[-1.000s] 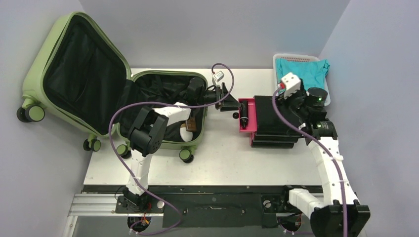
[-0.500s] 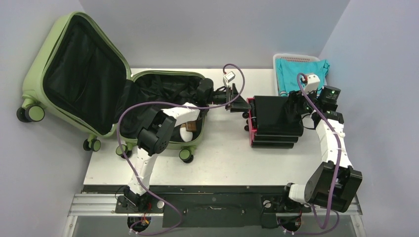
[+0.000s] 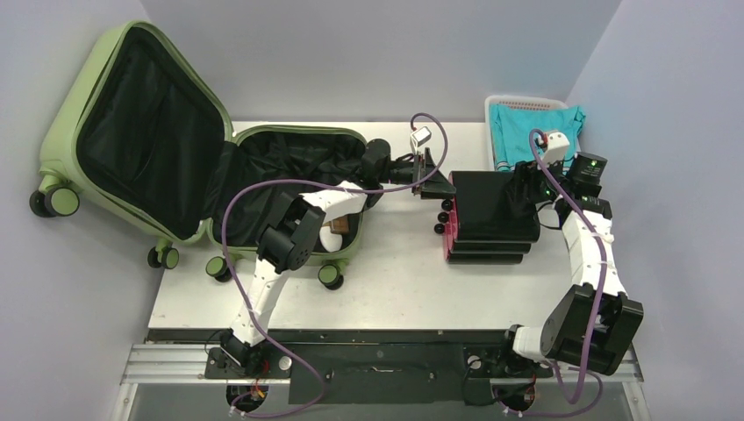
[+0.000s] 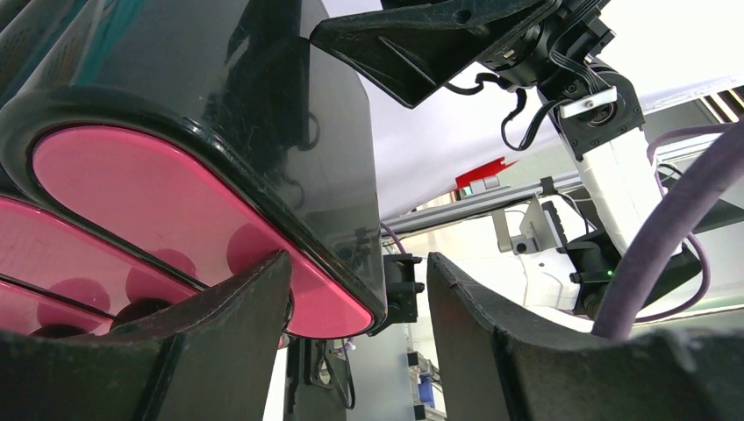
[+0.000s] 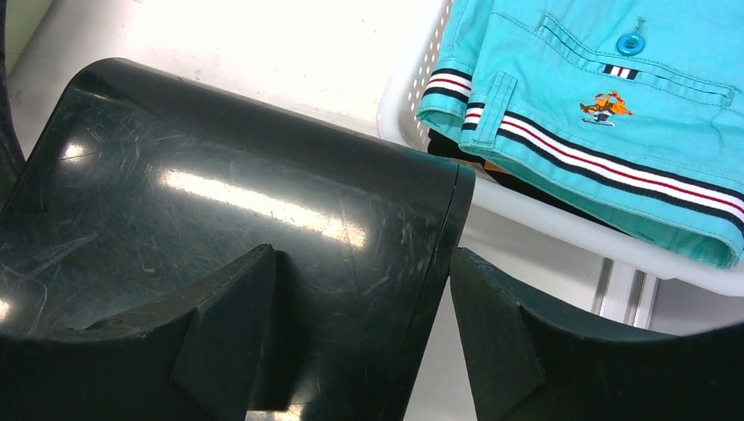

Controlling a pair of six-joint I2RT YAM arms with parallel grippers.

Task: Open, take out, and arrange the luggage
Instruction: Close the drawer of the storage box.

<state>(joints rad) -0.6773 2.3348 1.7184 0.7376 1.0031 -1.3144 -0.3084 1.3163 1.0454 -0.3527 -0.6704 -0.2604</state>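
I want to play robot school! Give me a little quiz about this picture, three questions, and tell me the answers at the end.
1. True or false: the green suitcase has its lid open.
2. What lies in the white basket? A) turquoise shorts B) a ball C) shoes
3. Fill in the blank: the left gripper and the right gripper each have open fingers on either side of an edge of the ___.

Key
1. True.
2. A.
3. The black case, the one with the pink side.
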